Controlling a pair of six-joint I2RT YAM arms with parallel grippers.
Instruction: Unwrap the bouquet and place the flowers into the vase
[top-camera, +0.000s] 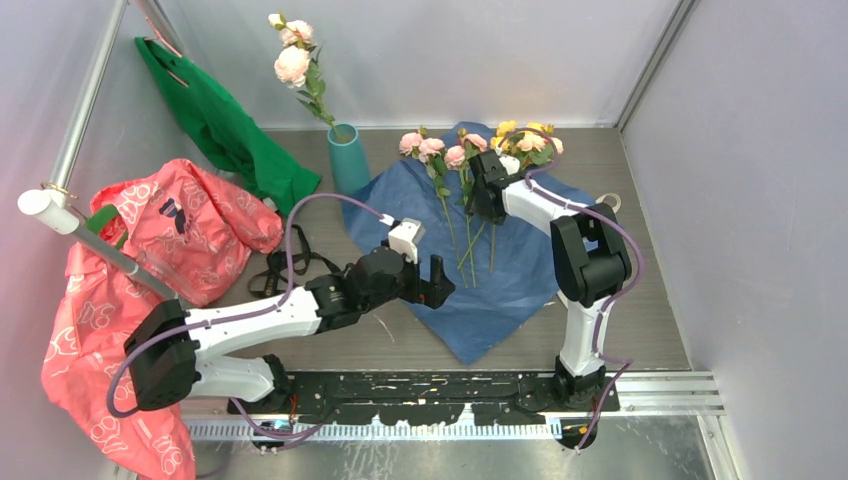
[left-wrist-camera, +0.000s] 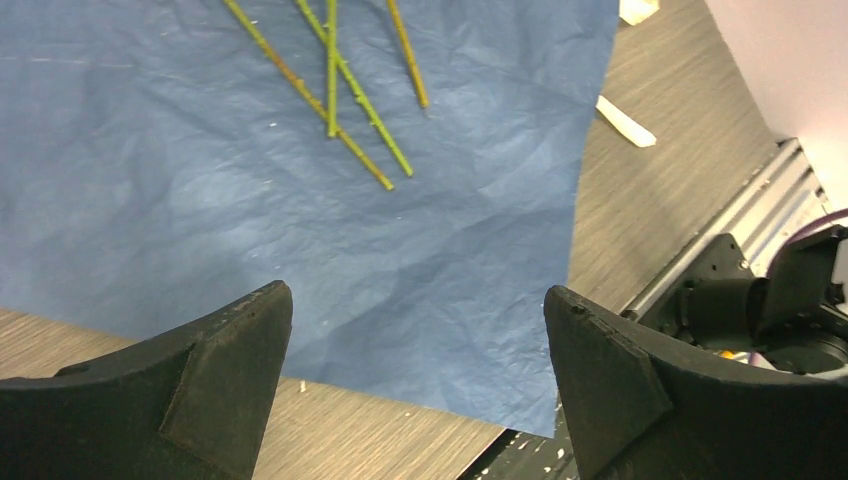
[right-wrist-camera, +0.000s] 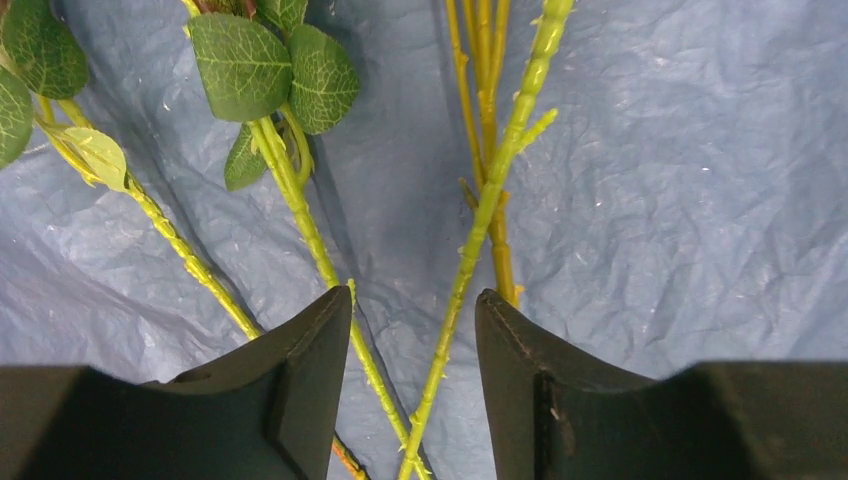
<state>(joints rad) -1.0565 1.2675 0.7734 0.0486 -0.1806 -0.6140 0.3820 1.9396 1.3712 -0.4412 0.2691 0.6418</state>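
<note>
One flower in the vase shows only overhead; up close, the right gripper straddles two stems unclamped, left gripper agape.

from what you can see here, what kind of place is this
Probably a robot lab test cell, not a home or shop: plain pale walls box in a wood-grain table, and the left arm and right arm are bolted to a black rail at its near edge.

Light reaches me bright and even from overhead, and shadows are soft. In my right wrist view the stems throw faint dark shadows beside them onto the blue paper. All three views are sharp; my jaws show as dark, detail-poor shapes.
</note>
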